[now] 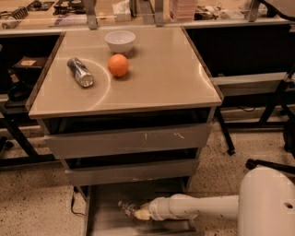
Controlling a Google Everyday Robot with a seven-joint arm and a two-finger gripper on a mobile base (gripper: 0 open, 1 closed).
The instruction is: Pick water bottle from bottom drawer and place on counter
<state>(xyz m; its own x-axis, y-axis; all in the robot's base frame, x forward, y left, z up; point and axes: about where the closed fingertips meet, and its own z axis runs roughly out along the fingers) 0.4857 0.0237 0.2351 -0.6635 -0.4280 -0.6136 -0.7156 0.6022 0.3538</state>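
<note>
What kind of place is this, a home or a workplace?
Probably a robotics lab or workshop: a bench cluttered with tools stands behind the counter, and the gripper is down in the bottom drawer at the water bottle.

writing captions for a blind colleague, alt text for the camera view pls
The gripper reaches into the open bottom drawer, holding the water bottle up off its floor. On the counter above are a silver can, an orange and a white bowl.

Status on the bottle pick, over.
Gripper low in the bottom drawer, at the water bottle. Bottle held, lifted off drawer floor. Counter holds can, orange, bowl.
</note>
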